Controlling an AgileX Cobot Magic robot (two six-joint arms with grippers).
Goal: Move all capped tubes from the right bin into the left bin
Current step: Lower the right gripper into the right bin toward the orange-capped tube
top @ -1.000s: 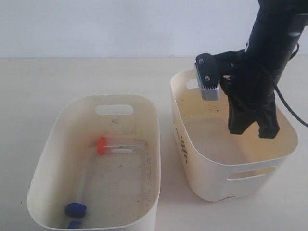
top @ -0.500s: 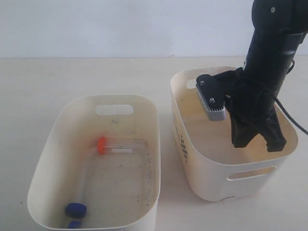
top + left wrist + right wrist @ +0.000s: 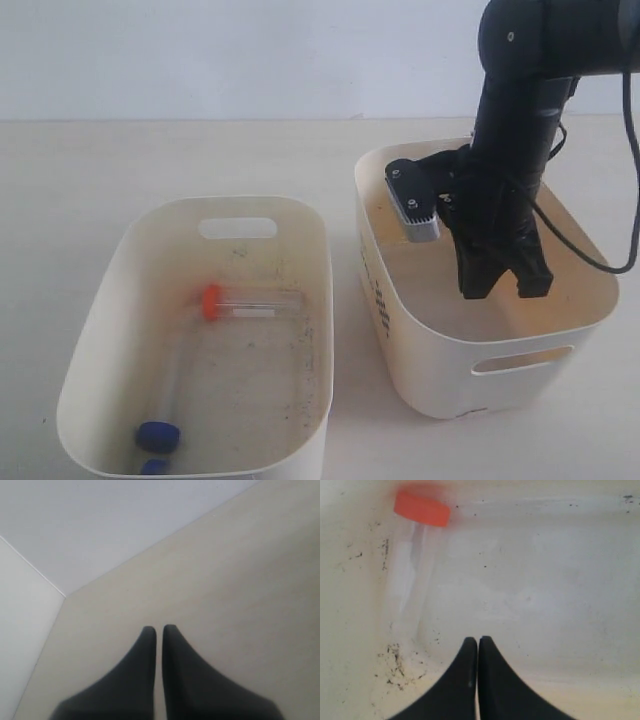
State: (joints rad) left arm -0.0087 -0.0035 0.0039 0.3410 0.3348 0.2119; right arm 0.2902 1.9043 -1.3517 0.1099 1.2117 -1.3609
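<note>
One capped tube (image 3: 411,570), clear with an orange-red cap (image 3: 422,508), lies on the floor of the right bin (image 3: 400,330) along one wall. The exterior view hides it. My right gripper (image 3: 478,641) is shut and empty, down inside that bin (image 3: 500,288), a short way from the tube and not touching it. The speckled left bin (image 3: 100,300) holds an orange-capped tube (image 3: 245,303) and two blue caps (image 3: 158,435) at its near end. In the left wrist view my left gripper (image 3: 159,628) is shut and empty over bare table.
Both bins stand side by side on a pale table (image 3: 120,160) with a narrow gap between them. A grey camera block (image 3: 415,210) on the right wrist hangs near the right bin's inner left wall. A white wall (image 3: 250,50) lies behind.
The right arm has shifted to the left and lower inside the right bin. Its jaws stay shut. The tubes in the left bin have not moved.
</note>
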